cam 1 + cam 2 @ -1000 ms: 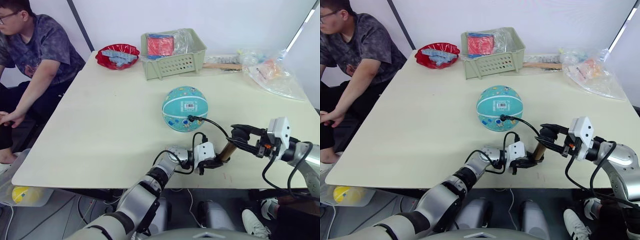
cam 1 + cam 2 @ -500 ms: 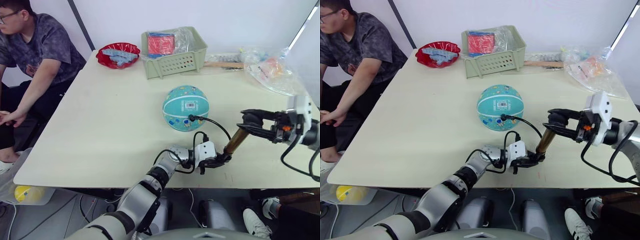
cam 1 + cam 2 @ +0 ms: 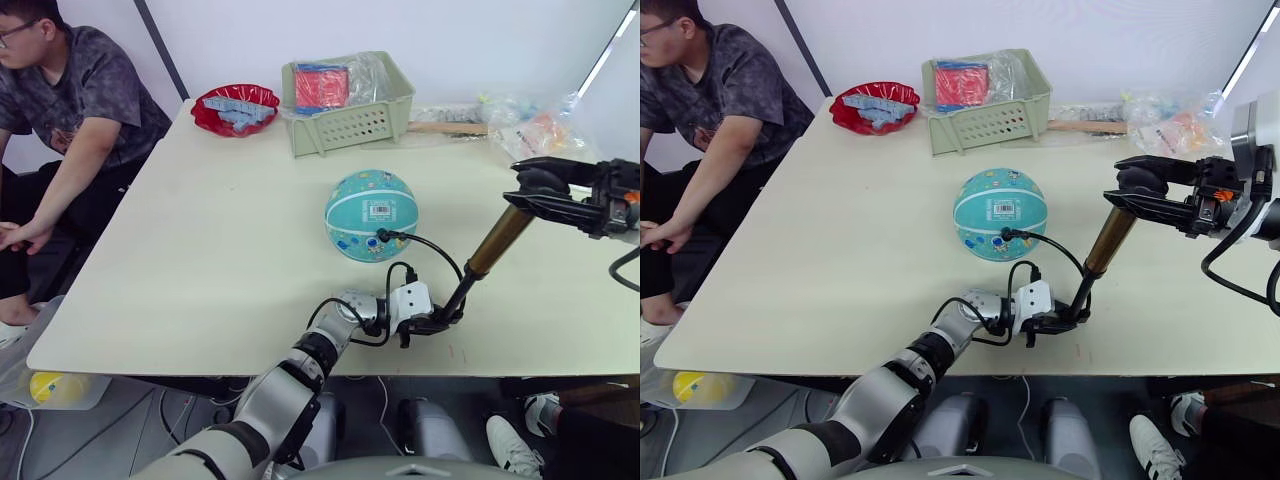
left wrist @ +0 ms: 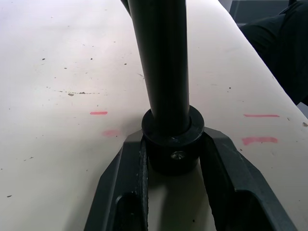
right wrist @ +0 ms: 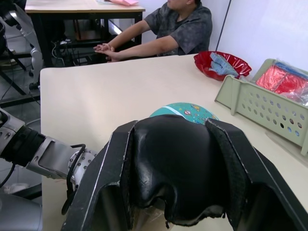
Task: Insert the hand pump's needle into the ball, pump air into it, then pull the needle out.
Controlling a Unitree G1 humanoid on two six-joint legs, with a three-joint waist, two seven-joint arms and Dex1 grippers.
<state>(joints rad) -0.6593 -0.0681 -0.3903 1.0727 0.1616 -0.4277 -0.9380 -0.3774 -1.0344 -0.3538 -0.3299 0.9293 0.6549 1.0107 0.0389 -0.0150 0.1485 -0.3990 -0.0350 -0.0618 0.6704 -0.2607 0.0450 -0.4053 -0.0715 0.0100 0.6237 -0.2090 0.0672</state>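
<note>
The teal ball point(image 3: 370, 215) rests mid-table. The black fitting point(image 3: 382, 236) of the needle sits against its front; the pin itself is hidden. A thin black hose point(image 3: 432, 250) loops from there down to the hand pump point(image 3: 497, 240). My left gripper point(image 3: 440, 322) is shut on the pump's black base cap point(image 4: 172, 144), pinning it to the table near the front edge. My right gripper point(image 3: 535, 188) is shut on the black handle point(image 5: 178, 163), raised high to the right. The pump stands drawn out and tilted, its gold cylinder above a black rod point(image 4: 161, 57).
A green basket point(image 3: 345, 125) and a red bowl point(image 3: 235, 108) stand at the table's far side. Clear plastic bags point(image 3: 535, 135) lie at the far right. A person point(image 3: 60, 90) sits at the table's left edge.
My right gripper has risen up and to the right with the handle, drawing the pump out longer and steeper. The left gripper, base cap and ball have stayed put.
</note>
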